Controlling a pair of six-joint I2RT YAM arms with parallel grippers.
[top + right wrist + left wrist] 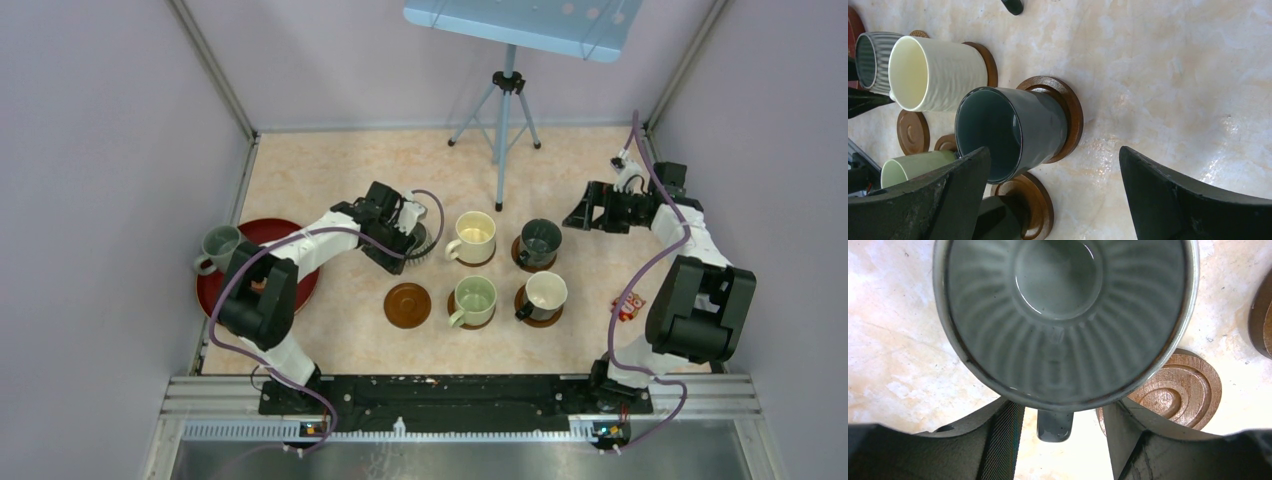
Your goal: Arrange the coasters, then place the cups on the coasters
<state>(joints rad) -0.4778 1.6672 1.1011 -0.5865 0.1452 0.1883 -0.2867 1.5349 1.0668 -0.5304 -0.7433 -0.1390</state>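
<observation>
Marble-look table (330, 180), with a tripod (505, 120) at the far side holding a light blue board (520, 20). The red tray (285, 232) is at the left edge, and the grey cup (218, 245) is at its far-left rim.

The left arm (300, 245) reaches over to the ribbed cup (1063, 315), which is the left end of the far row. The left gripper (1063, 412) is partly open. Its fingers (1003, 440) sit on either side of the cup's handle with a gap on both sides, so it isn't gripping anything. There's a coaster (1183, 390) sticking out from under that cup on one side, so the cup is off-centre on it. Can't tell if it's sitting flat.

The right arm (690, 240) is over at the far right. The right gripper (1054, 160) is spread wide and empty, pointing at the cups from the right, close beside the dark green one.

Everything else is on coasters:
- cream cup (474, 238), far row, middle
- dark green cup (538, 243), far row, right
- pale green cup (474, 300), near row, middle
- white-lined cup (543, 295), near row, right

The bare coaster (407, 305) is at the left end of the near row, just near of the ribbed cup.

There's also a little red packet (628, 305) on the table near the right arm's base.
</observation>
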